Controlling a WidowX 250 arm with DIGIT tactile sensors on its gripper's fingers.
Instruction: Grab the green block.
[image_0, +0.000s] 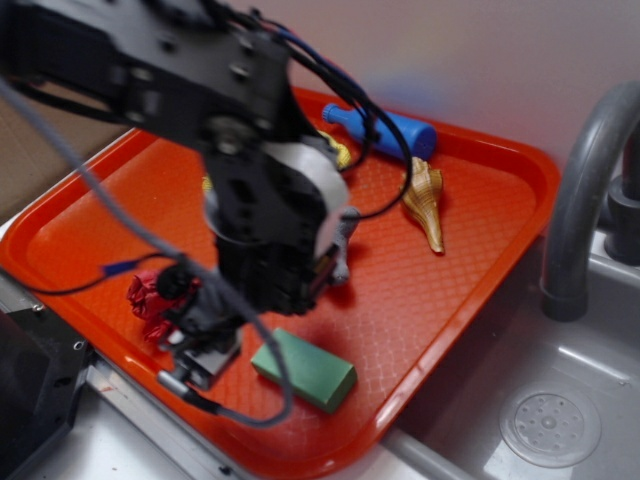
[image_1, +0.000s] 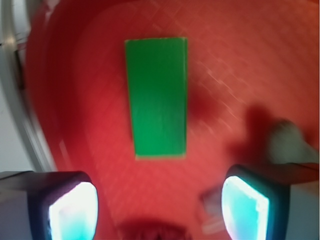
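Two glowing fingertips (image_1: 75, 210) are filling the bottom of the wrist view, one at each lower corner, standing wide apart with part of the red crumpled object and a grey-white thing showing between them; the gripper (image_1: 160, 207) is holding nothing, and its spread is looking wider than the short side of the green block (image_1: 157, 97). That block is lying flat on the orange tray (image_0: 470, 260), ahead of the fingertips in the wrist view and not touching them; in the exterior view it (image_0: 303, 368) is sitting near the tray's front rim, just beside the gripper (image_0: 205, 365), apart from everything else.

Judging by its crisp edges and matte faces, the block is likely stiff, light and not fragile; its surface is probably offering fair grip rather than slipping. The sensible hold seems to be across the two long sides at mid-length, since the narrow width is fitting the opening; the fingers would need to be moving forward over it and dropping low, as the block is thin.

The tray is serving as the one container; it is also holding a blue bottle-shaped toy (image_0: 385, 125) at the back, a tan shell-like piece (image_0: 425, 203) near it, a red crumpled object (image_0: 150, 297) just behind the gripper, and a grey thing (image_0: 340, 255) mostly hidden by the arm. A grey sink basin (image_0: 560, 400) is lying beside the tray; nothing is showing inside it but its drain.
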